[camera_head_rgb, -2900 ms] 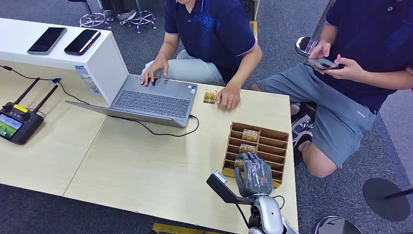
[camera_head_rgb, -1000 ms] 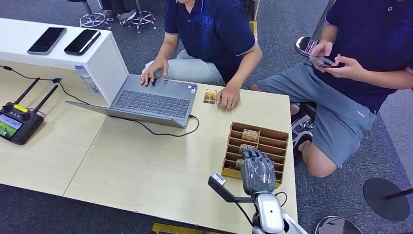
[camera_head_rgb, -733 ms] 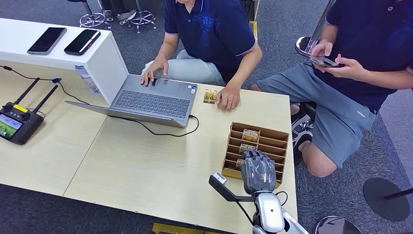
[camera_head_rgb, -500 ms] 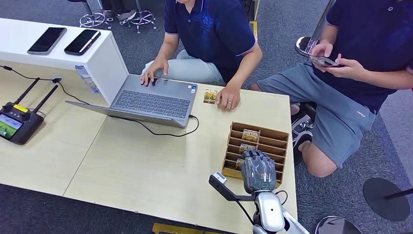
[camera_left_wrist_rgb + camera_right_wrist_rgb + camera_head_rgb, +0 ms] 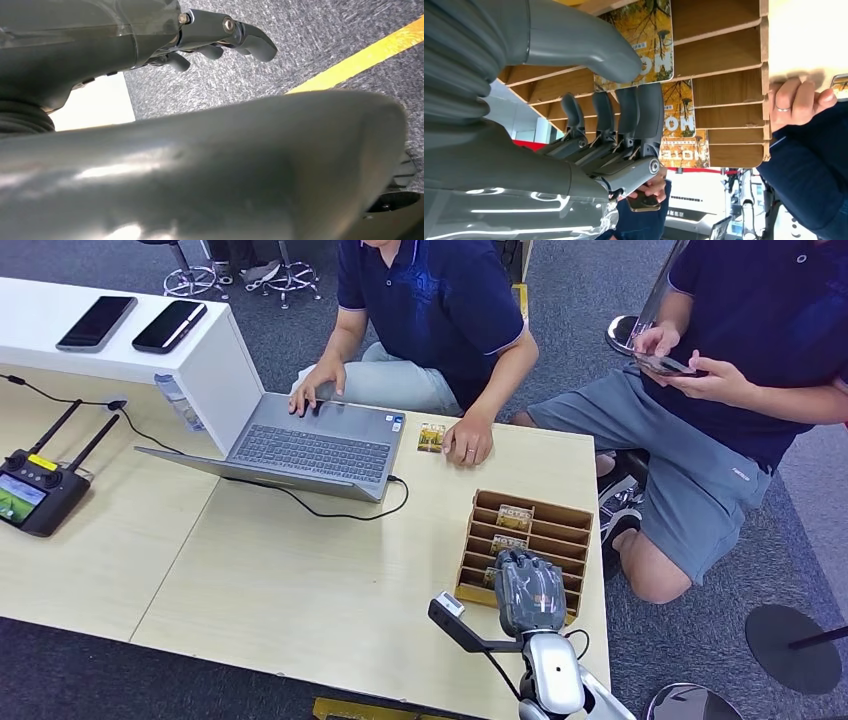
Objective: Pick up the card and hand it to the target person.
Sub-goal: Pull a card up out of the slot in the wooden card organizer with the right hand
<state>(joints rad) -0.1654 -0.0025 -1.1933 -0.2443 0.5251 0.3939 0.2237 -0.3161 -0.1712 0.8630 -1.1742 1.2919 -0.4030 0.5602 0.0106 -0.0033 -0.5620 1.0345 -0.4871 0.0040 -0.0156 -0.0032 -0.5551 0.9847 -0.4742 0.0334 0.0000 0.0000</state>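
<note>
My right hand (image 5: 530, 590) hangs over the near slots of the wooden card holder (image 5: 562, 514) at the table's right end. In the right wrist view a yellow card (image 5: 651, 35) stands in a slot, and my hand (image 5: 614, 120) pinches it: the thumb (image 5: 589, 47) lies across its face and the fingers (image 5: 644, 110) reach behind its edge. Two more cards (image 5: 515, 517) (image 5: 510, 543) stand in farther slots. Another card (image 5: 431, 437) lies flat by a seated person's hand (image 5: 470, 445). My left hand (image 5: 225, 35) hangs over the carpet, holding nothing.
An open laptop (image 5: 310, 450) with its cable sits mid-table, a remote controller (image 5: 35, 490) at the left. Two phones (image 5: 95, 322) lie on a white box. A second person (image 5: 760, 330) sits at the right holding a phone (image 5: 660, 364).
Since 2.9 s ago my right hand has shifted slightly right over the holder's near slots. It has stayed almost still over the last second.
</note>
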